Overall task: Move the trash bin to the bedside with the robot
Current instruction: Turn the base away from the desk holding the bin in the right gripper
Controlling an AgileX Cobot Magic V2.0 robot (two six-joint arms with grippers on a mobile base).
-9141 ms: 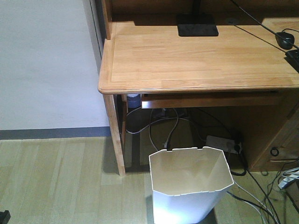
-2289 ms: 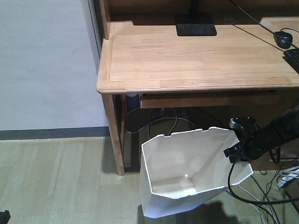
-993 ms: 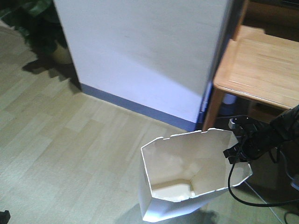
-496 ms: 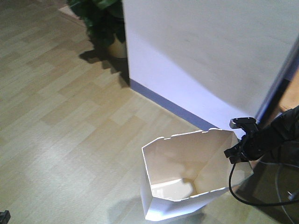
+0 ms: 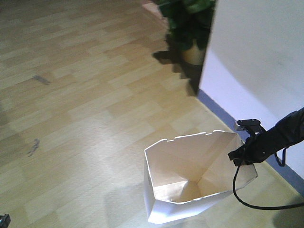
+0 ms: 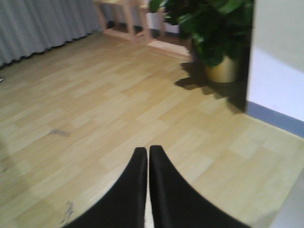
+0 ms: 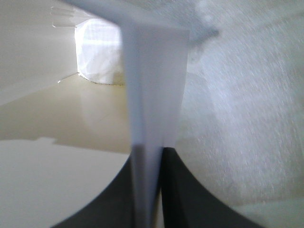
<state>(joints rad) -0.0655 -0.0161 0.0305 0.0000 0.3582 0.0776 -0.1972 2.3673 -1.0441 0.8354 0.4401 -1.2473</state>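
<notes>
1. Since half a second ago the front view has swung across the room: the potted plant (image 5: pixel 187 19) has slid from the upper left of the frame to the upper right, and more bare floor (image 5: pixel 85 95) now fills the left side. Desk and desk leg, seen a second ago, are gone from the frame. The trash bin (image 5: pixel 190 161) has kept its place at lower centre.
2. Nearest, the trash bin sits low in the front view, tilted, its mouth open to the camera and its cream inside showing.
3. At the right edge of the bin's rim, the right gripper (image 5: pixel 240 156) is clenched on the thin wall. The right wrist view shows the white wall (image 7: pixel 154 85) running straight down between the two dark fingers (image 7: pixel 183 190), which are pressed against it from both sides.
4. Behind it, the right arm (image 5: pixel 280 135) reaches in from the right edge of the frame, and a black cable (image 5: pixel 247 202) loops down below it, beside the bin.
5. In the left wrist view the left gripper (image 6: pixel 148 152) hangs over the floor with its tips pressed together and nothing between them.
6. Two small dark marks (image 5: pixel 40 80) lie on the floorboards at mid left.
7. Further right stands a white wall (image 5: pixel 256 61) with a dark skirting strip (image 5: pixel 228 116) along its foot.
8. Farthest, the plant stands in a gold-coloured pot (image 5: pixel 194 56) by the wall's corner. The left wrist view also shows a grey curtain (image 6: pixel 42 23) and light wooden furniture (image 6: pixel 128 19) at the top.
</notes>
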